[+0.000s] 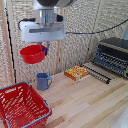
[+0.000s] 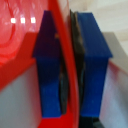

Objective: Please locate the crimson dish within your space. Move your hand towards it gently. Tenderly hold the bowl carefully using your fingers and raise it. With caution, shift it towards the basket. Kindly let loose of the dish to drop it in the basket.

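The crimson dish [image 1: 33,53] is a small glossy red bowl, held high in the air at the exterior view's left, above and behind the basket and the mug. My gripper [image 1: 46,48] is shut on its rim. In the wrist view the blue fingertips [image 2: 49,65] pinch the red rim of the dish [image 2: 69,70] between them. The basket [image 1: 20,104], red slotted plastic with a blue-grey rim, stands on the table at the exterior view's lower left, below the bowl.
A blue mug [image 1: 43,80] stands just behind the basket. An orange box [image 1: 76,73] lies mid-table. A toaster oven [image 1: 113,54] with its door folded down sits at the exterior view's right. A woven screen backs the wooden table [image 1: 85,105].
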